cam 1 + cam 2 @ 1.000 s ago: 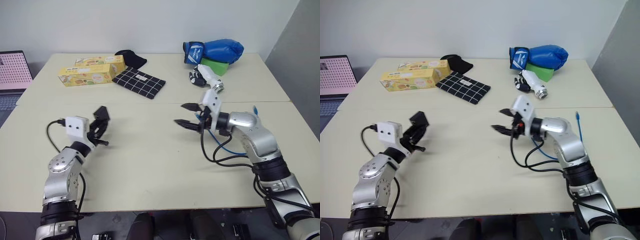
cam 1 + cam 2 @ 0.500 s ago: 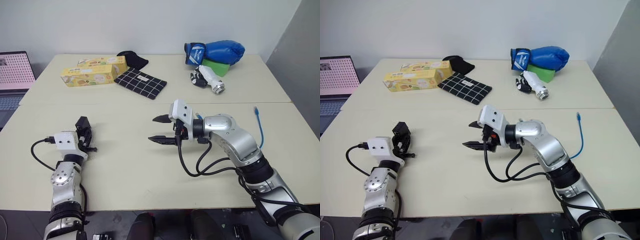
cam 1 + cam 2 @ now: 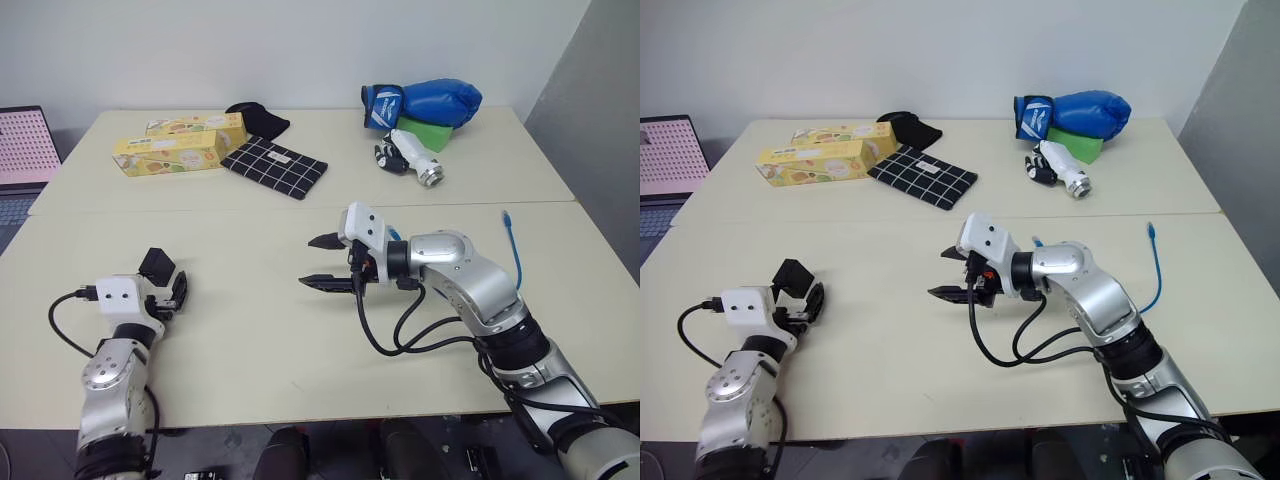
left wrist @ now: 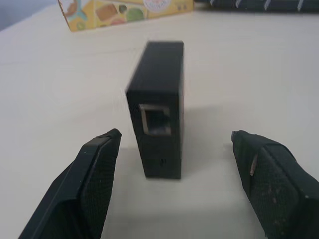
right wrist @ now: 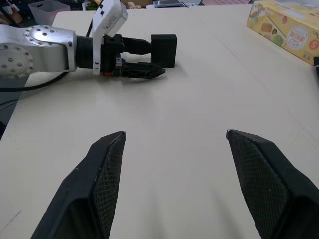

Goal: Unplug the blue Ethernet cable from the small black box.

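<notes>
Standing on the table (image 3: 300,370) at the near left, the small black box (image 4: 155,107) rests on a narrow face, just beyond the tips of the left gripper (image 4: 174,149). That gripper's fingers (image 4: 97,172) are spread to either side of the box, clear of its walls and holding nothing. The port on the box's near face is empty; no plug sits in it.

The right gripper (image 3: 322,262) hovers over the middle of the table, pointing left, with its fingers (image 5: 107,164) wide apart and nothing between them. The blue Ethernet cable (image 3: 517,252) lies at the far right, well apart from the box, partly hidden behind the right arm; its clear plug lies at the far end of the visible run.

The unplugging step appears complete. Hazards from this state:

- Toppling: the box is tall for its footprint. Any sideways or forward drift of the left gripper could clip a wall and tip it over.
- Dragging: closing the left fingers again without need could shift the box along the table.
- Snagging: the black robot cables (image 3: 400,325) loop beneath the right arm, close to the blue cable. A sweep to the right could catch it and pull it off the table edge.
</notes>
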You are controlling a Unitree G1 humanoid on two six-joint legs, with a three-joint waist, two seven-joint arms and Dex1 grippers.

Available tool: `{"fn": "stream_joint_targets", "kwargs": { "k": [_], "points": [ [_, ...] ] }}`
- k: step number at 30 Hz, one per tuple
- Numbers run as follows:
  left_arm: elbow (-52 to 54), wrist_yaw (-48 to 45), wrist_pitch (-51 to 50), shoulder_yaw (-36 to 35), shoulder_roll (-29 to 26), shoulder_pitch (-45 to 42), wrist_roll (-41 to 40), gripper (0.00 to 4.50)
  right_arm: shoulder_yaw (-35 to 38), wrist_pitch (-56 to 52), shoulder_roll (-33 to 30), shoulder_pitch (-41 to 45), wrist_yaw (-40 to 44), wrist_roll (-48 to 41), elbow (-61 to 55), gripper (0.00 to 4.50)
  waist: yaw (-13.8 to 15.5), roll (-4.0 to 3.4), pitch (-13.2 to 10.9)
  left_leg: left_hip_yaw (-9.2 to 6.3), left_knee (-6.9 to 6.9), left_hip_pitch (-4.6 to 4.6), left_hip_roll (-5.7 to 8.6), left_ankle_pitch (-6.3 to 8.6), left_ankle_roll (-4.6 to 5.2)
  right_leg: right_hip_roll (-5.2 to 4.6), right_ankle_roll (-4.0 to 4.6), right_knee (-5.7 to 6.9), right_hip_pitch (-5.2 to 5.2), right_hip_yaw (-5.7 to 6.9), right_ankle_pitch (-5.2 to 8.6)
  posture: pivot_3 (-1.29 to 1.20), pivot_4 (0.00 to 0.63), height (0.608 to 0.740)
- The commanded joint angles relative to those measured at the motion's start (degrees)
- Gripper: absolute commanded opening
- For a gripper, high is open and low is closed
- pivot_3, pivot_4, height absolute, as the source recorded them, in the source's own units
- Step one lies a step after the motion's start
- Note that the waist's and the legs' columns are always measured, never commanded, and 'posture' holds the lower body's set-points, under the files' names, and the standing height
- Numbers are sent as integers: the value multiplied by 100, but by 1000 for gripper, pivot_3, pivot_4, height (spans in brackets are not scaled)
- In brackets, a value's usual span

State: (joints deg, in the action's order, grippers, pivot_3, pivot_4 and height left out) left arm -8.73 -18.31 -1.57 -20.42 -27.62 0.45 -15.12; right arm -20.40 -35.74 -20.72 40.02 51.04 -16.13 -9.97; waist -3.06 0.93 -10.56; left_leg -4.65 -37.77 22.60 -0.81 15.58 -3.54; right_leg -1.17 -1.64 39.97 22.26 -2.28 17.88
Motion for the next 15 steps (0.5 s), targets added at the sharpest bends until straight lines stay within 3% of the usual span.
{"fn": "stream_joint_targets", "kwargs": {
  "k": [1,8,15],
  "points": [
    [1384,-305,-1053,-83,-563,731,-14,3762,431,-245,-325,-253,73,-307,-546,3430,4,6,-3,-3,-1,3,0,0,0,0,0,-1,0,0,0,0,150,740],
    [2543,-902,-1641,-917,-1040,1483,-642,3762,1077,-337,-1198,-663,423,-618,-693,3430,62,6,-9,-4,-1,9,2,0,0,0,1,-4,-2,3,1,0,150,740],
    [2758,-2174,-2804,-1543,-2245,1365,-1628,3762,1764,-203,-2367,-717,966,-693,-26,3430,125,10,-16,9,-1,11,9,0,1,10,1,-10,-2,11,2,0,150,740]
  ]
}}
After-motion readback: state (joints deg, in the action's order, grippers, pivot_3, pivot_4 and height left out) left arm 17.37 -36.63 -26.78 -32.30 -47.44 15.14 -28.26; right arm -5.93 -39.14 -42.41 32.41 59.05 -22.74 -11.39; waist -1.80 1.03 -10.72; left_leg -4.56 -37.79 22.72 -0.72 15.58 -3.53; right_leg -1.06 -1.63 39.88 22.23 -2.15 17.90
